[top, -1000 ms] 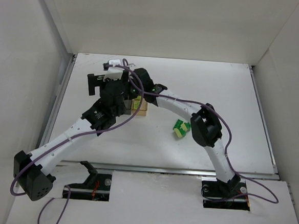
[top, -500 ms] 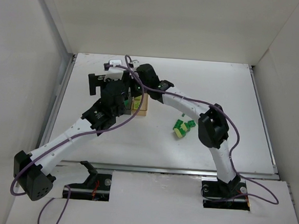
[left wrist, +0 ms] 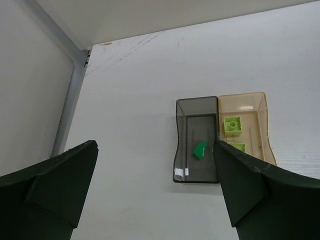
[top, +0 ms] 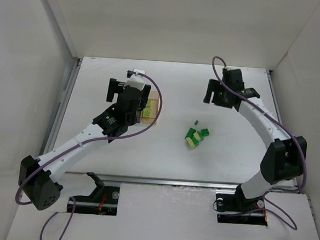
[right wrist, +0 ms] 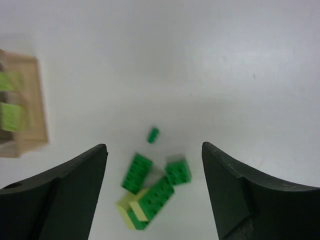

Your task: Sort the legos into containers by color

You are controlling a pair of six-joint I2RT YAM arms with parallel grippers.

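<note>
Two bins: grey bin (left wrist: 181,150) and amber bin (left wrist: 255,117) stand wall to wall, left of the counter's (top: 240,153) middle, about halfway between its near and far edges.
Sorted: one dark piece (left wrist: 200,150) lies in the grey bin; two pale bricks (left wrist: 232,123) lie in the amber bin.
Unsorted: a pile (right wrist: 150,190) near the counter's middle, a little toward the near edge. It is made of several dark green bricks touching or stacked, with two pale ones tucked at one side. A small brick (right wrist: 153,135) lies just apart from it.
Left arm: left gripper (left wrist: 155,155) is spread wide and holds nothing, hanging above the bins.
Right arm: right gripper (right wrist: 154,147) is also spread and empty, looking down on the pile from toward the far right corner.
Risk, mixed grab: the pile is tight, so fingers closing on it may lift a pale brick along with a dark one and carry it to the wrong bin.
Risk, scatter: a finger landing on the heap could flick bricks across the counter.
Risk, slip: the small brick is tiny against the fingers and may twist out or be missed.
Risk, wrong bin: the bins share a wall, so a release near it could bounce a brick across.
Risk, clash: the left arm hangs over the bins, so a right-arm delivery there could meet it.
</note>
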